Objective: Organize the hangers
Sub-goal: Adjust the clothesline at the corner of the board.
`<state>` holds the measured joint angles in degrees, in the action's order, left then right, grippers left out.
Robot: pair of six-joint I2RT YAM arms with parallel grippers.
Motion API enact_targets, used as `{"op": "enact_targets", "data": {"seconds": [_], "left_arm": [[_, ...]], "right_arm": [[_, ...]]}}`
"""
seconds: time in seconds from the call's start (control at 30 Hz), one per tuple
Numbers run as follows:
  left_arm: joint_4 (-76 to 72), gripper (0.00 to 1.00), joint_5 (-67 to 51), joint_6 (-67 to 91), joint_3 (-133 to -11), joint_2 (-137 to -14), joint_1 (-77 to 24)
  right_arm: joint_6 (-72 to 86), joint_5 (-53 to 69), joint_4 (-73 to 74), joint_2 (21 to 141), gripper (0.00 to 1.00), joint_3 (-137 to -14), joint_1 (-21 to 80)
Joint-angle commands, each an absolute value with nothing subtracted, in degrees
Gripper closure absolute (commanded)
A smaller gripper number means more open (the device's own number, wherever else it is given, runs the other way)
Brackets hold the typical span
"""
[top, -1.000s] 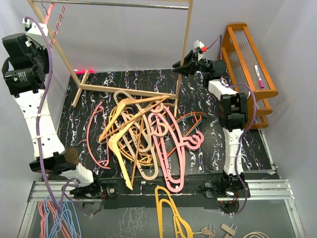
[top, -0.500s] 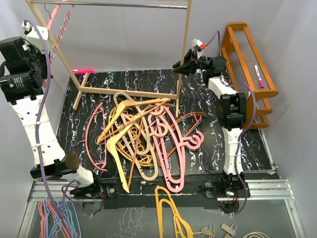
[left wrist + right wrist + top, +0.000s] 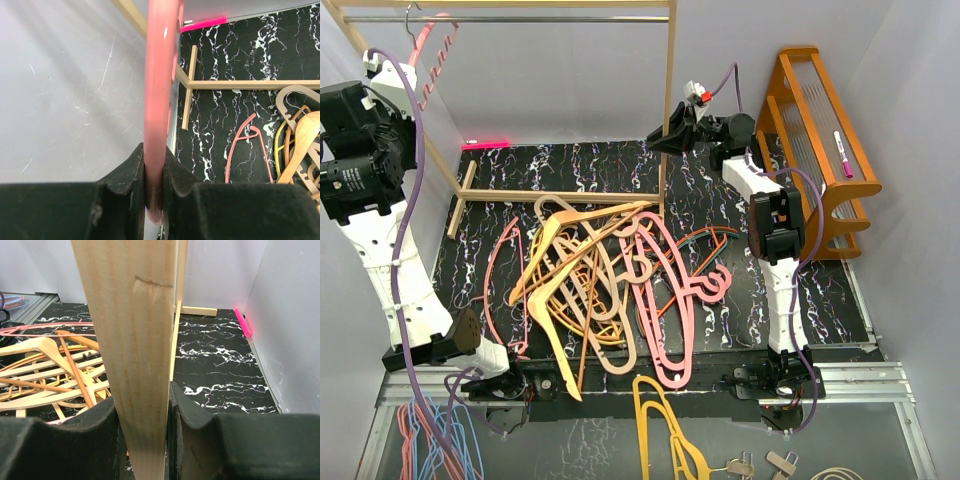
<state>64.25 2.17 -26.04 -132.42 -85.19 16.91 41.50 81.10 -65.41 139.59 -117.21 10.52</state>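
Your left gripper pinches the pink hanger tight; your right gripper clamps firmly round the wooden post.

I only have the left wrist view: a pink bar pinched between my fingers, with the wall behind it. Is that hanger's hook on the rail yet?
Observer: From the top view, the pink hanger appears to have its metal hook over the rail, near the rail's left end.
Operator: Good. I can't see the other arm at all. What is it doing?
Observer: The right gripper is shut on the rack's wooden post at the right end of the rack, with a finger on each side of it.
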Motion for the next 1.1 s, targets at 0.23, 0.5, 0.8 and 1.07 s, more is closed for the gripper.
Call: {"op": "enact_targets", "data": {"seconds": [0.23,0.5,0.8,1.07], "left_arm": [[62.0,1.00,1.8,-23.4,-124.6,-82.2,17.0],[59.8,1.00,4.3,-22.6,-120.3,-78.6,17.0],[54.6,1.00,5.5,-22.3,-122.3,-75.9,17.0],[54.5,1.00,4.4,-22.6,-124.4,-77.7,17.0]], "right_arm": [[45.0,78.9,-70.1,139.9,0.92,-112.0,8.6],[47.3,77.6,-75.0,140.2,0.92,-110.2,7.8],[46.7,76.9,-75.4,140.0,0.92,-108.2,7.8],[46.5,76.8,-75.0,140.2,0.92,-107.1,7.8]]}}
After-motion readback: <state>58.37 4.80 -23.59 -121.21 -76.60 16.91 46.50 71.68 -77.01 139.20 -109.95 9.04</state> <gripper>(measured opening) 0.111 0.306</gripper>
